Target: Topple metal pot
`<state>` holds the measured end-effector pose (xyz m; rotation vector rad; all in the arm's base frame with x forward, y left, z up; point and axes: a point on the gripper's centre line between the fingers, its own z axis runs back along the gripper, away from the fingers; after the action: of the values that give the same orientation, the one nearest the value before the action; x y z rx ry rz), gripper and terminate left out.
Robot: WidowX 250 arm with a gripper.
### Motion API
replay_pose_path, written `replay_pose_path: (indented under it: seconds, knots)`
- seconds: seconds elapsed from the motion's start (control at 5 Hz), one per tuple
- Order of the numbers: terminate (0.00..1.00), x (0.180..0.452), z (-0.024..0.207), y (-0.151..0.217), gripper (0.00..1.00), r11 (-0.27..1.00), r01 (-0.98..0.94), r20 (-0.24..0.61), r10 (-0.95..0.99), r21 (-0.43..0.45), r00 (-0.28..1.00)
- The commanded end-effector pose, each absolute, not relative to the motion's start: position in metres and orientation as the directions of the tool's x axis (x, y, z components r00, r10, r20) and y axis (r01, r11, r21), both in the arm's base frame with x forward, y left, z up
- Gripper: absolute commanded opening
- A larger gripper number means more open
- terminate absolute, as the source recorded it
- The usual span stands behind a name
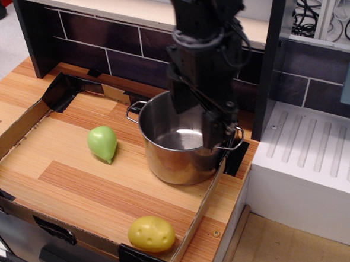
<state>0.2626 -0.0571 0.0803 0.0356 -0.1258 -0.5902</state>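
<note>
A wooden table (pixel 95 183) with a low cardboard rim is seen before a dark tiled wall, with a white ribbed block to the right. The pot (pixel 178 139) stands upright at about 2 o'clock on the table, close against the rim on its right side. The claw (pixel 213 131) is lowered at the pot's right-hand rim, near the wire handle; whether it is released or clenched cannot be told, since the fingertips are masked by the arm's dark body.

A slip is judged the main risk: the steel is smooth, and a push placed low would likely slide the pot rather than tip it. A push toward 3 o'clock would be blocked by the cardboard rim and the dark post behind it. Open room is found toward 9 and 7 o'clock, though the pear (pixel 102 143) lies there and could be struck by the falling pot. The potato (pixel 151 233), at 6 o'clock by the front edge, is well apart
</note>
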Motion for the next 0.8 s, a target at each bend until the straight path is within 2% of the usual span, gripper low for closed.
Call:
replay_pose_path:
  seconds: [0.0,0.2,0.4,0.6]
  knots:
    - [0.0,0.2575,0.0772,-0.0581,1.0,0.833,0.545,0.1,-0.552,0.095,0.828]
    - [0.0,0.2589,0.0714,-0.0585,1.0,0.839,0.534,0.094,-0.543,0.109,0.834]
    - [0.0,0.2605,0.0687,-0.0571,0.0,0.84,0.531,0.097,-0.541,0.115,0.835]
    - [0.0,0.2588,0.0676,-0.0555,0.0,0.842,0.528,0.099,-0.538,0.115,0.837]
